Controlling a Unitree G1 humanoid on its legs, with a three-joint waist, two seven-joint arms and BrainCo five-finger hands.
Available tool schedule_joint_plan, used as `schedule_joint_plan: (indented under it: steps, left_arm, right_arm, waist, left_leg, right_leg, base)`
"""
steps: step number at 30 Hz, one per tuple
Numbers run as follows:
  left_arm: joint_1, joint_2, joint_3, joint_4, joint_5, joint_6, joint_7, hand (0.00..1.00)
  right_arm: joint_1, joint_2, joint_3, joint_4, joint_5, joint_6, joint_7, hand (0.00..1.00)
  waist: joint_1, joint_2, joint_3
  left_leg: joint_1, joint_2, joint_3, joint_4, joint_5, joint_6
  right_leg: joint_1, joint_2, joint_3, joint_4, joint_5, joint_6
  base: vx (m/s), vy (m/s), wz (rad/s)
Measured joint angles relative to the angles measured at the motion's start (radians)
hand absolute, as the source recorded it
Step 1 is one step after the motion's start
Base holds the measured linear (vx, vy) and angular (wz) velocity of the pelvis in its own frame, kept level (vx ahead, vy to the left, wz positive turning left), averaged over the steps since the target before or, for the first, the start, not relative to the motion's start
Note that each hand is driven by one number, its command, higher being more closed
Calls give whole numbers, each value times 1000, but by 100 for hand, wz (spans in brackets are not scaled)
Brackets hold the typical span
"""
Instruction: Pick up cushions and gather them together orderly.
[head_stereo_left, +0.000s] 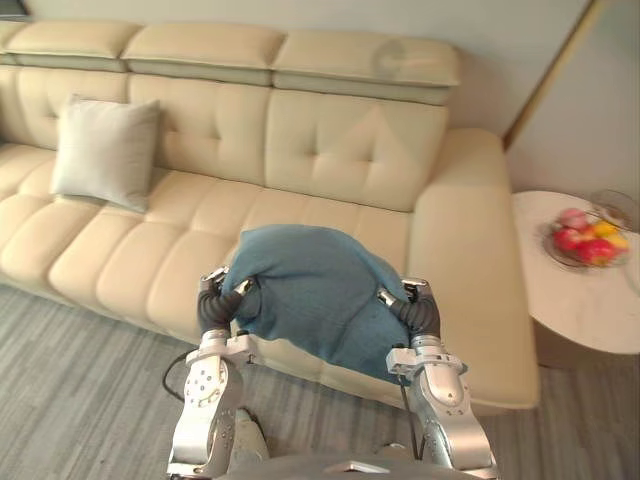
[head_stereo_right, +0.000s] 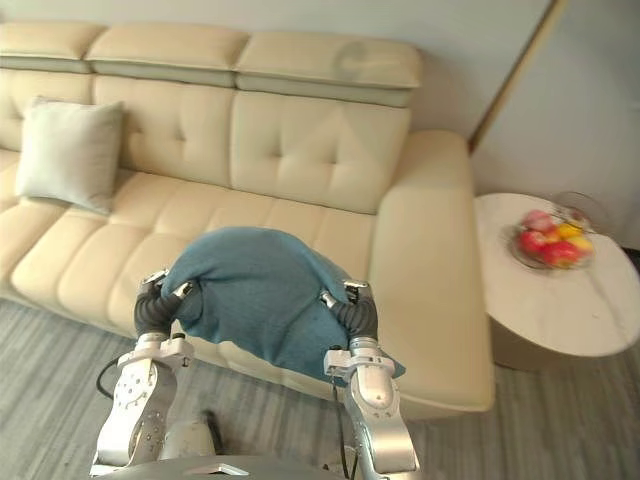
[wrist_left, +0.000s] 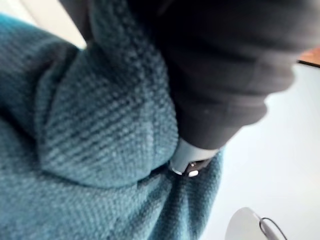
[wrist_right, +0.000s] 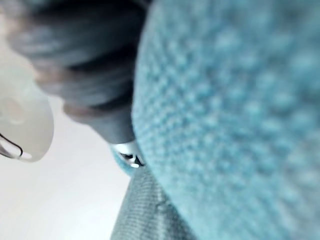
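Observation:
A blue knit cushion (head_stereo_left: 310, 290) hangs in the air over the front edge of the cream sofa (head_stereo_left: 330, 150), held between both hands. My left hand (head_stereo_left: 222, 295) grips its left side and my right hand (head_stereo_left: 415, 305) its right side. The left wrist view has the knit cloth (wrist_left: 90, 130) bunched around a finger (wrist_left: 187, 162) that presses into it. In the right wrist view a finger (wrist_right: 127, 150) lies against the same cloth (wrist_right: 230, 110). A pale grey cushion (head_stereo_left: 105, 150) leans upright against the sofa's backrest at the far left.
A round white side table (head_stereo_left: 590, 310) stands right of the sofa's arm, carrying a glass bowl of fruit (head_stereo_left: 588, 240). Grey striped floor (head_stereo_left: 80, 380) runs along the sofa's front. The seats between the grey cushion and the blue one are bare.

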Motion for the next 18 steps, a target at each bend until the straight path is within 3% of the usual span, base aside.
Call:
schedule_joint_plan:
  steps: [1,2,4,5,7,8,10,12,14,16,18]
  left_arm:
    - [-37,26,-1,44,0,-4,7,100]
    - [-44,36,-1,54,1,-4,9,100]
    - [-54,77,0,84,2,-11,10,100]
    - [-51,85,0,93,3,-11,10,100]
    - [-44,106,1,117,5,-11,10,100]
    - [-37,113,1,128,14,-5,8,100]
    - [-24,112,-3,132,22,4,6,100]
    - [-7,111,-3,135,23,11,-5,100]
    - [-7,112,-3,136,25,19,-13,100]
    - [-10,110,-3,136,39,26,-13,100]
    - [-15,108,-4,136,41,29,-18,100]
  right_arm:
    - [-35,12,-9,61,-2,4,-12,100]
    - [-39,21,-12,70,-3,6,-16,100]
    - [-38,79,-18,88,-42,8,-20,100]
    - [-35,87,-18,92,-45,10,-20,100]
    - [-36,91,-15,114,-62,10,-20,100]
    - [-37,91,-8,142,-65,11,-20,100]
    - [-27,92,-9,163,-65,16,-19,100]
    - [-11,90,-7,163,-64,24,-15,100]
    - [-13,76,-7,163,-61,24,-10,100]
    - [-14,72,-7,162,-60,24,-7,100]
    - [-15,61,-8,161,-58,24,-2,100]
  waist:
    - [4,-38,4]
    - [3,-47,3]
    - [12,-85,21]
    - [14,-93,20]
    - [16,-106,25]
    - [5,-100,38]
    - [-19,-108,48]
    - [-36,-117,54]
    - [-37,-116,57]
    - [-38,-108,67]
    - [-53,-92,78]
  left_leg:
    - [-12,-47,11,29,-16,38]
    - [-23,-55,11,44,-26,51]
    - [-50,-70,31,170,-126,102]
    - [-44,-78,46,182,-145,112]
    - [-17,-95,94,183,-178,132]
    - [-5,-106,101,171,-188,140]
    - [11,-127,100,142,-189,145]
    - [27,-157,98,98,-189,146]
    - [29,-170,98,69,-180,159]
    - [28,-170,92,56,-169,167]
    - [24,-184,67,37,-155,161]
  right_leg:
    - [15,-28,19,-70,73,-19]
    - [20,-32,26,-92,97,-27]
    - [9,-72,82,-81,199,-37]
    - [-12,-89,98,-57,210,-53]
    - [-75,-128,127,21,240,-145]
    - [-123,-125,153,115,187,-158]
    - [-157,-67,184,225,63,-138]
    - [-170,80,231,254,-81,-104]
    - [-189,175,223,217,-131,-118]
    - [-217,229,211,189,-136,-139]
    - [-236,246,217,162,-118,-161]
  base:
    - [-10,476,30]
    - [-24,484,11]
    - [-84,595,-15]
    - [-100,485,-48]
    - [-95,309,-49]
    - [-132,355,-26]
    - [-90,253,-3]
    - [-7,110,5]
    - [25,20,-5]
    - [0,-79,-3]
    - [-24,-125,33]
